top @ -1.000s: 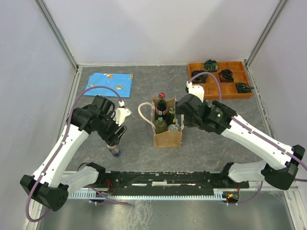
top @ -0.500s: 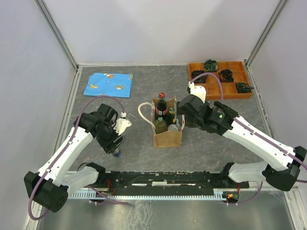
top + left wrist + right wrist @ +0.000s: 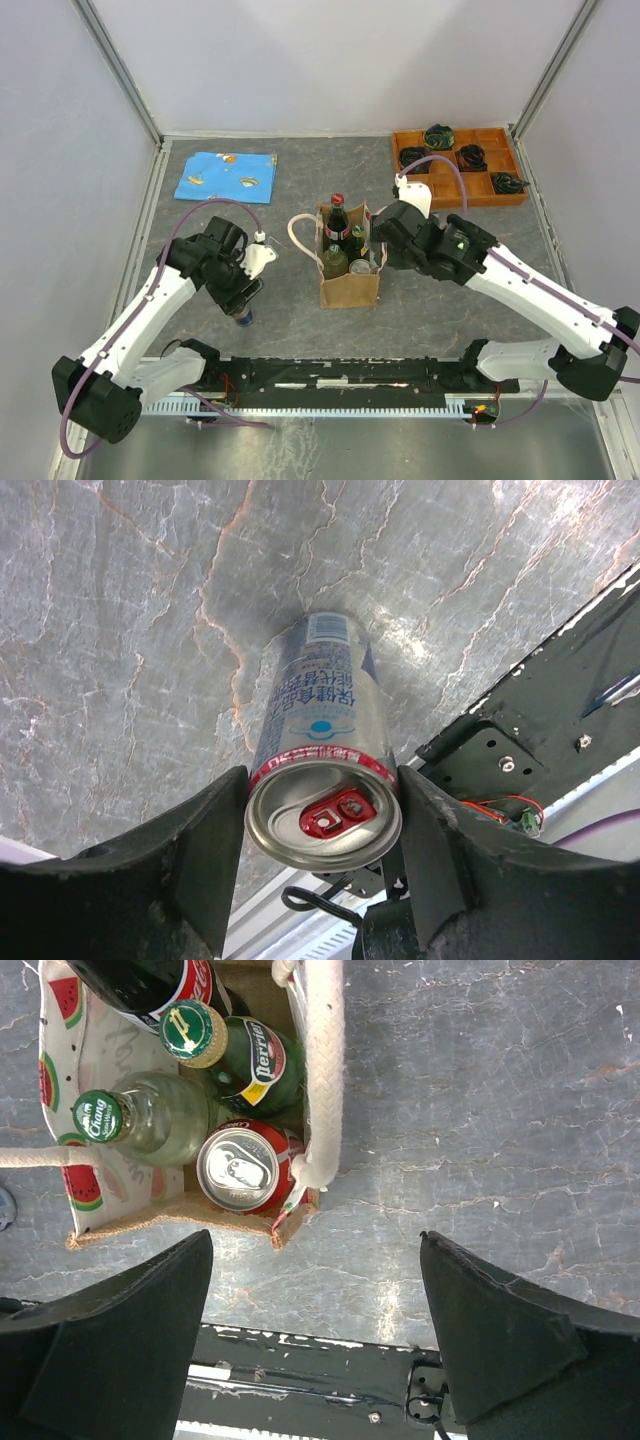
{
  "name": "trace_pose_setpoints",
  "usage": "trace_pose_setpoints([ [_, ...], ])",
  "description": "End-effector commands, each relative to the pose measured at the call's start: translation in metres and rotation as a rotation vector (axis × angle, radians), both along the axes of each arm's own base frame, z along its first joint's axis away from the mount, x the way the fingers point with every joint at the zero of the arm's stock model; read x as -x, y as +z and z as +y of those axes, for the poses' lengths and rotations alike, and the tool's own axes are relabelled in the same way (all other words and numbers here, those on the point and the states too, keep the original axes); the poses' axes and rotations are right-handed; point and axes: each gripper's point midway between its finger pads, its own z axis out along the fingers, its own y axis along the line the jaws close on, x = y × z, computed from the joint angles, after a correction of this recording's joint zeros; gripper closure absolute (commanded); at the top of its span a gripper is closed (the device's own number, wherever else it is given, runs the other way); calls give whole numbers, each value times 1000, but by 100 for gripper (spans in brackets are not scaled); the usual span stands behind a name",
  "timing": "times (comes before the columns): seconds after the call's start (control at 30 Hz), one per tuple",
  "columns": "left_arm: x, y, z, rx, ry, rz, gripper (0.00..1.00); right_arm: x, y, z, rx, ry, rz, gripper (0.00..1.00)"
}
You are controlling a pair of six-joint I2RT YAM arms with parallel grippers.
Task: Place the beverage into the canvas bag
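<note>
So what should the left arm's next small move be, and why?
Probably lift the can straight up: the left end effector appears closed on both its sides while it stands on the table, and it must clear the rim of the canvas bag to its right.

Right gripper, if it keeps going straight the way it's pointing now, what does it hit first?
Most likely the cream rope handle at the right edge of the canvas bag, which sits centred in front of the open right gripper. Depth is unclear; just to the right of it there is only table.
</note>
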Motion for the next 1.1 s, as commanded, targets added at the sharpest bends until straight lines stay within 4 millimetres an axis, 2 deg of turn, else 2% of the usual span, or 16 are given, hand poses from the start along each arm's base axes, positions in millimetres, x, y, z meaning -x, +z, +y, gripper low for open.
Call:
trace_pose_setpoints([
  [0.0,-11,-4,-6,25,-1,-28,36,0,7,-5,-28,-28,-30,8],
  [0.1,-7,-8,-5,19,-4,-14,39,2,6,-7,-30,-33,-31,8],
  [0.17,-6,-10,-4,17,-5,-10,47,2,5,-9,-33,-37,-32,8],
  [0.27,-6,-9,-5,20,0,-11,69,3,4,-11,-35,-42,-34,8],
  [0.33,-11,-1,-6,25,11,-32,89,3,3,-10,-37,-42,-35,8],
  [0.37,-15,4,-7,27,19,-47,95,3,3,-11,-37,-42,-35,8],
  [0.5,-43,44,-15,65,65,-162,97,2,5,-12,-37,-46,-42,8],
  [0.7,-95,114,-31,148,158,-365,97,3,6,-13,-37,-44,-45,9],
  [0.8,-123,160,-43,235,202,-490,97,4,7,-15,-40,-49,-48,9],
  [0.9,-146,219,-60,367,224,-630,97,6,8,-19,-44,-56,-53,8],
  [0.97,-154,251,-77,473,210,-671,97,7,8,-22,-44,-61,-55,9],
  [1.07,-158,284,-102,612,184,-657,97,9,9,-26,-43,-70,-57,8],
])
